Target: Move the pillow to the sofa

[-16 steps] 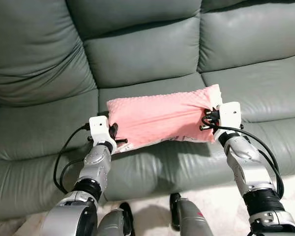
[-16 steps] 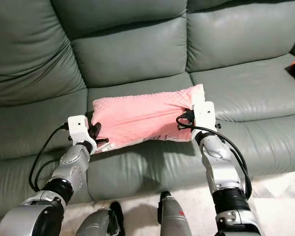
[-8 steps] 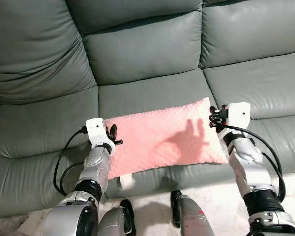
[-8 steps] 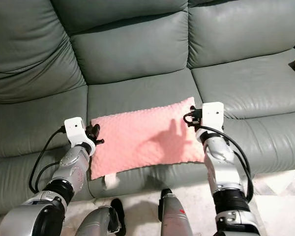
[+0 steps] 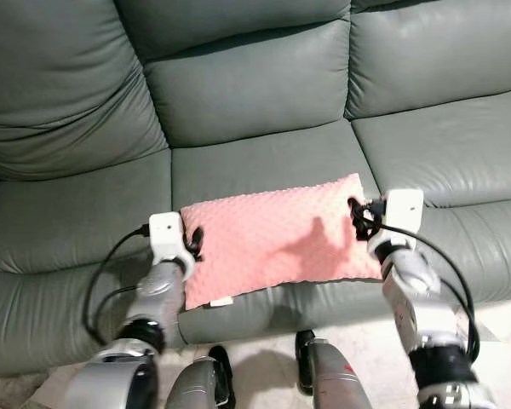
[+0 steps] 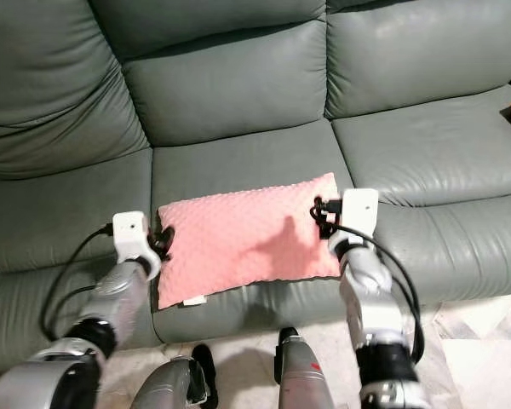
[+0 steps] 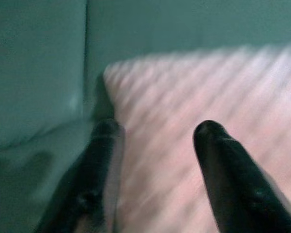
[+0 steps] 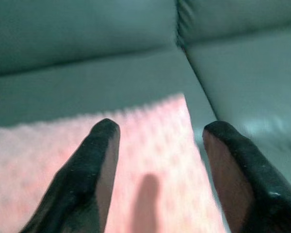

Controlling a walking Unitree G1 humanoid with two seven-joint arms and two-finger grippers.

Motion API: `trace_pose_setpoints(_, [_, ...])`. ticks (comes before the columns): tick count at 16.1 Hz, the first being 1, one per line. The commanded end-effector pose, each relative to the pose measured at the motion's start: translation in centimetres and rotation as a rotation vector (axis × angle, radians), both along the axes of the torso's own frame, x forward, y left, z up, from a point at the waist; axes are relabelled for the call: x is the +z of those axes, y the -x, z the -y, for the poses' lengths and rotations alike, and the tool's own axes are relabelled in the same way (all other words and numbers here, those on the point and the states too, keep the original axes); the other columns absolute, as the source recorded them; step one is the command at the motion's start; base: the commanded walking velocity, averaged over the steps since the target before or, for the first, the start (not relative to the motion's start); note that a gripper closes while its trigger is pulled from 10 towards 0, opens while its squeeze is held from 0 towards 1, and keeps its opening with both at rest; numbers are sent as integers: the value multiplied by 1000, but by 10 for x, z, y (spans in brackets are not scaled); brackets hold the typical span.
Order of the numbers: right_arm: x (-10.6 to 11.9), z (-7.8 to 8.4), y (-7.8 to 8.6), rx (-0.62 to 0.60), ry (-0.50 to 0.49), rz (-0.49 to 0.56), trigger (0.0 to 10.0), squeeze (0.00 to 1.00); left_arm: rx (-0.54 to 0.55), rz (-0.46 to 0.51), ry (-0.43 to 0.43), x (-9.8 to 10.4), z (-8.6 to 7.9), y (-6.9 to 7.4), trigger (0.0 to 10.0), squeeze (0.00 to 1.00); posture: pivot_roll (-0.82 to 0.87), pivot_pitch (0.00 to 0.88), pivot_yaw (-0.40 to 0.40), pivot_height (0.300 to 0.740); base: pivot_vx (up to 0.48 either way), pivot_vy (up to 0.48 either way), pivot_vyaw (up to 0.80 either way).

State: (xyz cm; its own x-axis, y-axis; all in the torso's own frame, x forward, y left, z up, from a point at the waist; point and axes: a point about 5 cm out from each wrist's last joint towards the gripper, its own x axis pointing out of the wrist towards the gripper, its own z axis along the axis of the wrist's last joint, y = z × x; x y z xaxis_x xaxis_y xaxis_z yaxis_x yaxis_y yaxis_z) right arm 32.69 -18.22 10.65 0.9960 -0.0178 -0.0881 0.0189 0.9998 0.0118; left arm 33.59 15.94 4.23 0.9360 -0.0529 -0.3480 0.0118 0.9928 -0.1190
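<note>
Pillow (image 5: 277,239), pink and dimpled, lies flat on grey-green sofa (image 5: 238,94).

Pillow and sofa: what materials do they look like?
Pillow: soft pink fabric, probably plush or fleece; its surface shows a raised dot texture and no shine. Sofa: grey-green leather or faux leather, which one I can't tell; smooth with a dull sheen, creases and stitched seams.
</note>
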Motion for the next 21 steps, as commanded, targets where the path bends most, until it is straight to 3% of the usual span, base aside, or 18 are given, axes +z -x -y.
trace_pose_setpoints(1, [-21,2,12,-53,-40,-110,10000,1000,9,-150,-64,-27,-16,21,10000,1000,-176,349,128,740,0,0,0])
trace_pose_setpoints(5, [-48,-3,41,-73,-97,-258,10000,1000,-20,-211,-244,-31,-50,30,10000,1000,-171,353,132,740,0,0,0])
trace_pose_setpoints(8, [-69,-20,53,41,-169,-393,10000,1000,-54,-312,-276,-43,-55,40,10000,1000,-170,356,134,740,0,0,0])
trace_pose_setpoints(9, [-71,-23,54,72,-177,-416,10000,1000,-71,-328,-276,-44,-53,41,10000,1000,-170,356,134,740,0,0,0])
trace_pose_setpoints(11, [-80,-32,56,192,-160,-485,10000,1000,-178,-393,-265,-52,-34,45,10000,1000,-170,363,132,740,0,0,0])
trace_pose_setpoints(16, [-89,-25,53,252,-123,-512,10000,1000,-246,-397,-250,-53,-9,41,10000,1000,-168,368,133,740,0,0,0])
trace_pose_setpoints(17, [-94,-14,52,212,-223,-497,10000,1000,-227,-408,-231,-56,-5,44,10000,1000,-161,370,138,740,0,0,0])
trace_pose_setpoints(19, [-99,8,50,136,-225,-467,10000,1000,-228,-403,-229,-57,4,44,10000,1000,-160,378,137,740,0,0,0])
trace_pose_setpoints(20, [-97,12,48,113,-248,-444,10000,1000,-226,-394,-207,-55,8,41,10000,757,-160,380,136,740,0,0,0])
trace_pose_setpoints(21, [-94,18,44,72,-288,-409,10000,1000,-225,-375,-175,-50,16,37,10000,0,-162,382,136,740,0,0,0])
